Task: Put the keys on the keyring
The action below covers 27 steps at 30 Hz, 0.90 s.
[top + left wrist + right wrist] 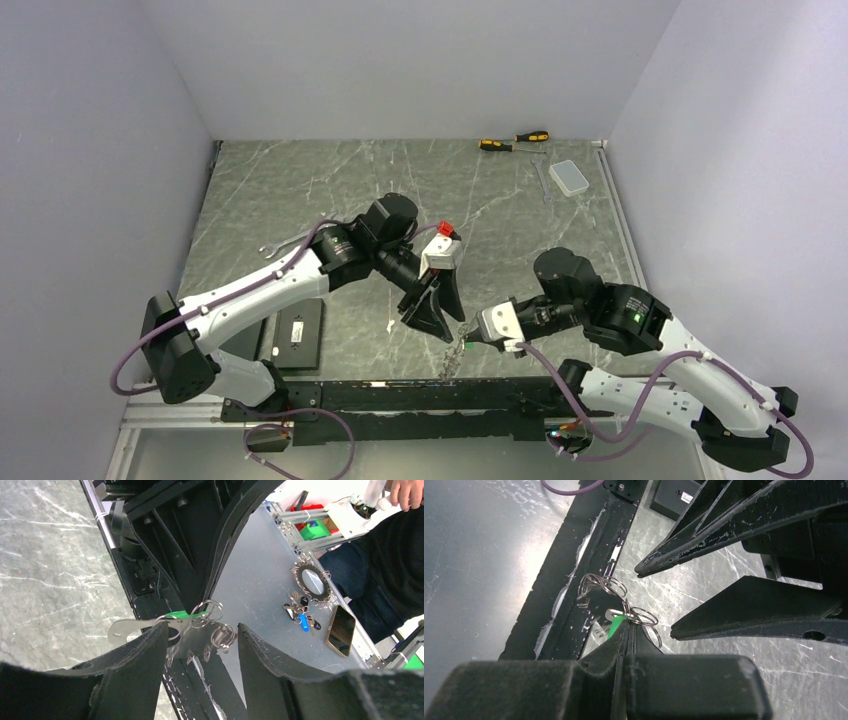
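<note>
Over the worktop's (pixel 300 190) near edge, my right jaws are pinched shut on the green-headed key (pixel 616 625), silver rings (pixel 222 634) bunched around it. My left jaws stand open, flanking it.

Left pincer (pixel 441 326) close against right pincer (pixel 469 342), black box (pixel 298 333) near-left, tools and small clear box far-right

The table (pixel 300 190) is grey-green, with thin white veins like marble. The key (pixel 615 626) has a bright green head, and the wire rings (pixel 606 586) beside it are shiny silver. The screwdrivers (pixel 515 141) are yellow and black. The flat box (pixel 298 333) is black. The cable (pixel 290 262) on the white-and-black left arm (pixel 250 300) is purple.
</note>
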Motion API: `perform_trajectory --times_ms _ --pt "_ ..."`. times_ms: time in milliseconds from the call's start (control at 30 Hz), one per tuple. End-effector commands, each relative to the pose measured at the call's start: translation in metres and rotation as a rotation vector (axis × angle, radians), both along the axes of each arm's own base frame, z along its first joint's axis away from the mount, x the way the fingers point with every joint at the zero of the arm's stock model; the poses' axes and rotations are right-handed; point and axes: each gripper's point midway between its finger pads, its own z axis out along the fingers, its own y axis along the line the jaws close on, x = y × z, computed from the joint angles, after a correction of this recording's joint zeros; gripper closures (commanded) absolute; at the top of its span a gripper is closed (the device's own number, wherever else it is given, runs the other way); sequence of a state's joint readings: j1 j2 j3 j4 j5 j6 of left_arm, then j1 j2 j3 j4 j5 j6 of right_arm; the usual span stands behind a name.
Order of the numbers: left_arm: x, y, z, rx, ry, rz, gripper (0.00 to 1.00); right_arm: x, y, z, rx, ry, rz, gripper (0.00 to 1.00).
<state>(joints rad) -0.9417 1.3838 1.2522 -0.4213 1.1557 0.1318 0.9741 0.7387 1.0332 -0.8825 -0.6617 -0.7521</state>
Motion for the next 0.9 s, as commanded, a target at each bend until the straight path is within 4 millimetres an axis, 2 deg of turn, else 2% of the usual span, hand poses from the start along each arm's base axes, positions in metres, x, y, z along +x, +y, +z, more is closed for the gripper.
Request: perform_trajectory --times_ms 0,233,333,467,767,867 --pt "-0.007 -0.006 0.016 -0.063 0.009 -0.062 0.43 0.005 0.006 0.024 0.073 -0.079 0.014 1.00" --pt "-0.012 -0.010 0.013 -0.059 0.023 -0.087 0.46 0.009 0.007 0.025 0.078 -0.099 0.006 1.00" --pt "-0.014 -0.010 0.011 -0.053 0.026 -0.092 0.51 0.011 0.008 0.025 0.076 -0.107 -0.002 1.00" --pt "-0.014 -0.009 0.009 -0.041 0.025 -0.095 0.63 0.015 0.008 0.026 0.078 -0.122 -0.018 1.00" --pt "-0.013 -0.008 0.009 -0.032 0.003 -0.074 1.00 0.017 0.008 0.029 0.080 -0.129 -0.027 1.00" --pt "-0.012 -0.006 0.011 -0.034 -0.007 -0.060 1.00 0.020 0.007 0.030 0.080 -0.136 -0.043 1.00"
